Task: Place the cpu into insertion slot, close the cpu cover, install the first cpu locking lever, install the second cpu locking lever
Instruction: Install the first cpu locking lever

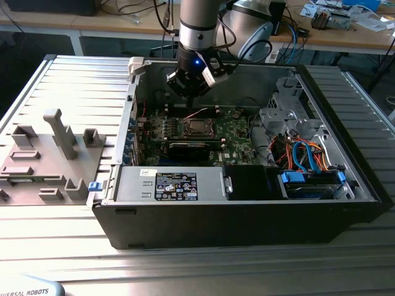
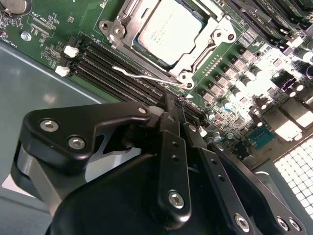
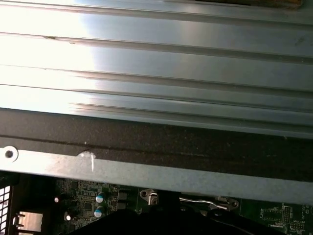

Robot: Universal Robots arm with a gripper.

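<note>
The cpu, a dull silver square, lies in the insertion slot on the green board. The silvery cpu cover lies flat over it, framing the chip. A thin wire locking lever stands out from the socket's side, over the black memory slots. In the second wrist view my gripper is shut with nothing between its fingers, its tips just short of that lever. In the exterior view the gripper hangs above the board, behind the cpu. The lever also shows in the first wrist view.
The open computer case lies on a slatted aluminium table. A drive cage with blue and orange cables fills the exterior view's right; a power supply sits in front. Grey fixtures stand at the left. The case wall runs close behind the gripper.
</note>
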